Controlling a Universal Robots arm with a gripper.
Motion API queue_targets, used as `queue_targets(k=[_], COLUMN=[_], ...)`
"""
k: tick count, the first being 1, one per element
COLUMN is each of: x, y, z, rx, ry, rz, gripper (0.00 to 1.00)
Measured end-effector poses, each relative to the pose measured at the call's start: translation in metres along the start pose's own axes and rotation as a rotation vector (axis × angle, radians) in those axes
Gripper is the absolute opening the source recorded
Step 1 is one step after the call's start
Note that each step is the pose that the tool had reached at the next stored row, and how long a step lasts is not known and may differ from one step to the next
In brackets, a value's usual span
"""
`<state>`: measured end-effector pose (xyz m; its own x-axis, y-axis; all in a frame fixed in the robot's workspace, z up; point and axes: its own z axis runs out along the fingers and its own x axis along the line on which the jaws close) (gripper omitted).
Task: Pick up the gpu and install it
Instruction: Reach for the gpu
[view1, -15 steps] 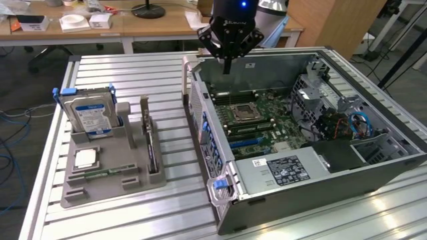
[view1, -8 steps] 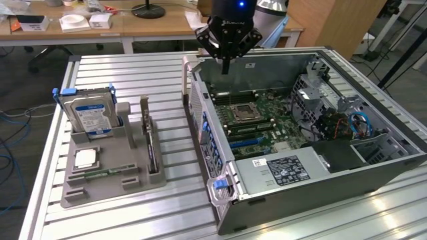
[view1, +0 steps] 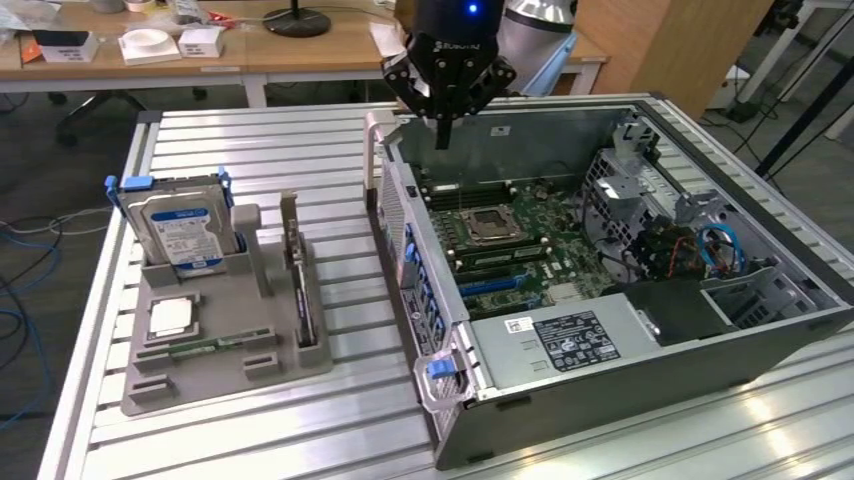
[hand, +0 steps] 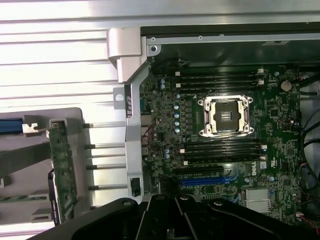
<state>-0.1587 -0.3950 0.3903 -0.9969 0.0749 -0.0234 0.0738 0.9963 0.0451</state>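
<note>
- A slatted metal table (view1: 240, 140) carries the whole job: an opened computer case (view1: 601, 410) on the exterior view's right and a grey parts holder (view1: 214, 370) on its left.
- Inside the case the motherboard (view1: 534, 240) lies bare. Its blue expansion slot (hand: 200, 181) is empty, so nothing has been installed yet.
- In the holder a silver hard drive (view1: 184, 235) with a blue label stands upright at the far end.
- Beside it, the gpu (view1: 296, 290) stands on its long edge in the holder's slotted posts, on the side nearest the case. It has not been picked up. From the wrist view it shows as a narrow green strip (hand: 62, 165) just outside the case wall.
- The gripper (view1: 443, 140) hangs above the end of the case nearest the holder, its fingers pressed together and holding nothing.
- As I judge it, the task is barely begun, with both the pick-up and the fitting left to do.
- The card sits well apart from the pincer: lower down, outside the case wall, towards the exterior view's left.
</note>
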Motion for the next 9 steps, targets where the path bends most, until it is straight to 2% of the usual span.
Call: queue_targets(k=[9], x=[0.0097], y=[-0.0007], z=[0.0000], rx=[0.0001], ry=[0.0001], rz=[0.000], gripper=[0.11])
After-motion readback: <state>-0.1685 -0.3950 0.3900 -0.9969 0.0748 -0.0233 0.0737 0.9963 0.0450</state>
